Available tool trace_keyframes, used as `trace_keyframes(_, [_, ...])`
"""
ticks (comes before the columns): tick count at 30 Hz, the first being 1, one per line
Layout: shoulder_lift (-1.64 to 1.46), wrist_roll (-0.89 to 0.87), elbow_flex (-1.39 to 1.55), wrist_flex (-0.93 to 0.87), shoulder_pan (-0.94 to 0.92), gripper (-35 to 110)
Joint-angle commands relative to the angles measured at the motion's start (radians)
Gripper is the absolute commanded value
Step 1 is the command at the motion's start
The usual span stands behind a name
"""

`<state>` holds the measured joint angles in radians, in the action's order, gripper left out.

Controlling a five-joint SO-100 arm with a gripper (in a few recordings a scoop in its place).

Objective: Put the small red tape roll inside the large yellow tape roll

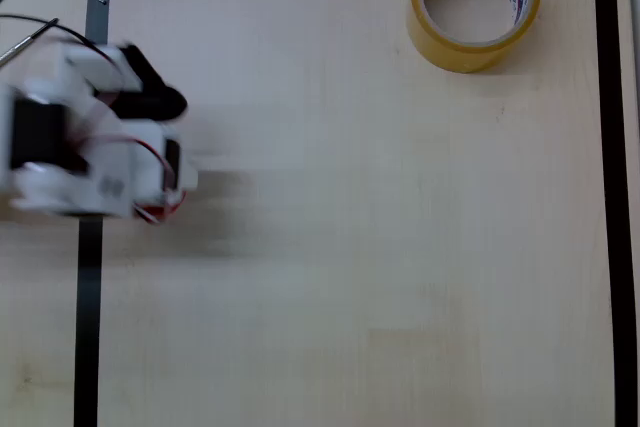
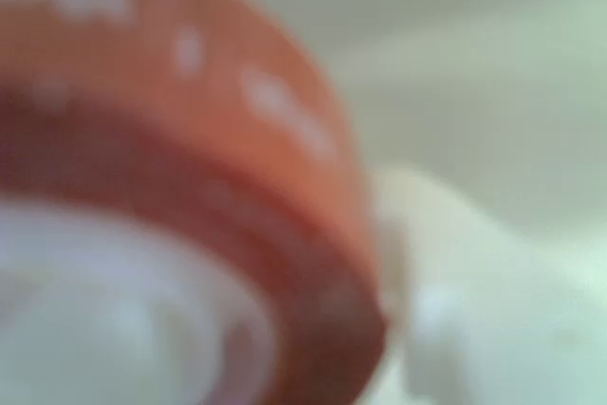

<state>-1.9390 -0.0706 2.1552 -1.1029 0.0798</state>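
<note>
- Pale wood-grain table (image 1: pixel 350 247) fills the overhead view, with a black tape border (image 1: pixel 620 197) running along its top, left and right sides.
- One large yellow tape roll (image 1: pixel 475 47) lies flat near the top right corner of the bordered area, its hole facing up; the inner core is white with red and blue print.
- Nothing sits inside that yellow ring: through its hole I see bare table and a bit of the black border.
- One small red tape roll (image 1: pixel 160 211) shows in the overhead view as a thin red sliver under the arm's white body, at the left edge of the bordered area, well apart from the yellow roll.
- In the wrist view the red roll (image 2: pixel 237 139) is very close to the lens and blurred, taking up the left half, with its whitish core at the lower left.
- One white arm is at the left of the overhead view, motion-blurred, with black parts on its upper side.
- Its gripper (image 1: pixel 165 197) sits right over the red roll; whether the jaws are clamped on the roll or parted I cannot tell from the blur.
</note>
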Motion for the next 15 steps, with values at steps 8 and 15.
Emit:
trace_keyframes(8, [-0.245,-0.020,-0.115,0.176,0.144,0])
trace_keyframes(15, [-0.190,-0.020,-0.153,0.431,0.212,0])
